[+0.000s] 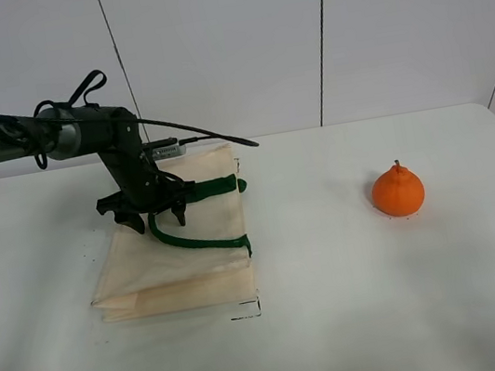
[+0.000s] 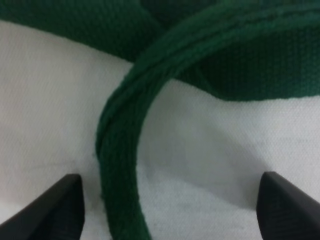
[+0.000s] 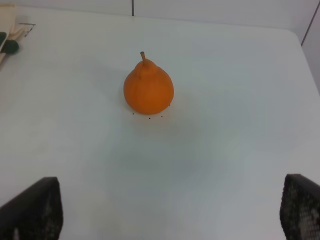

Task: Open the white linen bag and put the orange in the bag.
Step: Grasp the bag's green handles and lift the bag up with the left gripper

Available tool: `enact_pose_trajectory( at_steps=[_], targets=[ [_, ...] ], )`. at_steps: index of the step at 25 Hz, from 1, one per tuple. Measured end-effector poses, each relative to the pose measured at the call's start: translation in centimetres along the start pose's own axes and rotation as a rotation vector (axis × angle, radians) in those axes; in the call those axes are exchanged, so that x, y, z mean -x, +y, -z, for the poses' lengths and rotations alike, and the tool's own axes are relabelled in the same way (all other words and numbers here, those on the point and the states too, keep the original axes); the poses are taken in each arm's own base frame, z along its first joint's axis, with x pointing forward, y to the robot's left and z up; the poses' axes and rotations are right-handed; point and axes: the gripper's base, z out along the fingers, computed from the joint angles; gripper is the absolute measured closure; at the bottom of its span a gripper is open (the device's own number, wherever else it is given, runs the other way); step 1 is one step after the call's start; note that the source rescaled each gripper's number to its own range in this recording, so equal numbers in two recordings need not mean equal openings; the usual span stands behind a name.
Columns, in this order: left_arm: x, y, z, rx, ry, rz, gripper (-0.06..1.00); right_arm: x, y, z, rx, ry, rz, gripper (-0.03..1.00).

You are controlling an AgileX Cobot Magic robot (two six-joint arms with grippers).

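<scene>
Bag [image 1: 180,267] lies flat on the tabletop [image 1: 360,299] beneath the left hand [image 1: 154,221], its fingers spread wide astride a green strap [image 2: 117,170]. Ahead of the right hand [image 3: 167,210], likewise spread wide, sits the orange [image 3: 148,90], untouched.

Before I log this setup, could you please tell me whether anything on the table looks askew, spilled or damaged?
Nothing stands out. The white linen bag lies flat, its layers slightly fanned at the near edge, green handles draped across it. The orange sits upright and intact on the table, apart from the bag. No spills.
</scene>
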Motion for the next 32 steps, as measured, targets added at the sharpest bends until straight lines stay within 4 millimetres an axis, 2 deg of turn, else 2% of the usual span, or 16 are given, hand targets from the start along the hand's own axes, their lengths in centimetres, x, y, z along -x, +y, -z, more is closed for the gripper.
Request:
enact_pose_trajectory(
  at_steps=[3, 5, 7, 11, 13, 15, 17, 19, 23, 27, 30, 32],
  targets=[
    [-0.2, 0.0, -0.6, 0.005, 0.011, 0.000, 0.12, 0.0, 0.0, 0.0, 0.000, 0.000, 0.000, -0.03],
    [-0.3, 0.1, -0.8, 0.006, 0.019, 0.000, 0.21, 0.0, 0.0, 0.0, 0.000, 0.000, 0.000, -0.03],
    [-0.3, 0.1, -0.9, 0.009, 0.025, 0.000, 0.40, 0.0, 0.0, 0.0, 0.000, 0.000, 0.000, -0.03],
    [-0.1, 0.1, -0.7, 0.020, 0.028, 0.006, 0.86, 0.0, 0.0, 0.0, 0.000, 0.000, 0.000, -0.03],
    [0.2, 0.1, -0.2, 0.025, 0.035, 0.025, 0.93, 0.0, 0.0, 0.0, 0.000, 0.000, 0.000, -0.03],
    [0.7, 0.0, 0.8, 0.031, 0.044, 0.030, 0.93, 0.0, 0.0, 0.0, 0.000, 0.000, 0.000, -0.03],
    [1.7, -0.2, 2.9, 0.029, 0.030, 0.023, 0.93, 0.0, 0.0, 0.0, 0.000, 0.000, 0.000, -0.03],
    [2.9, -0.5, 6.1, 0.016, -0.004, 0.004, 0.93, 0.0, 0.0, 0.0, 0.000, 0.000, 0.000, -0.03],
    [5.1, -0.8, 15.0, -0.027, -0.143, -0.031, 0.94, 0.0, 0.0, 0.0, 0.000, 0.000, 0.000, -0.03],
    [5.6, -0.6, 22.5, -0.071, -0.294, -0.035, 0.94, 0.0, 0.0, 0.0, 0.000, 0.000, 0.000, -0.03],
    [5.2, -0.3, 26.1, -0.092, -0.369, -0.038, 0.94, 0.0, 0.0, 0.0, 0.000, 0.000, 0.000, -0.03],
    [4.8, -0.1, 27.7, -0.099, -0.399, -0.047, 0.94, 0.2, 0.0, -0.2, 0.000, 0.014, 0.000, -0.03]
  ],
)
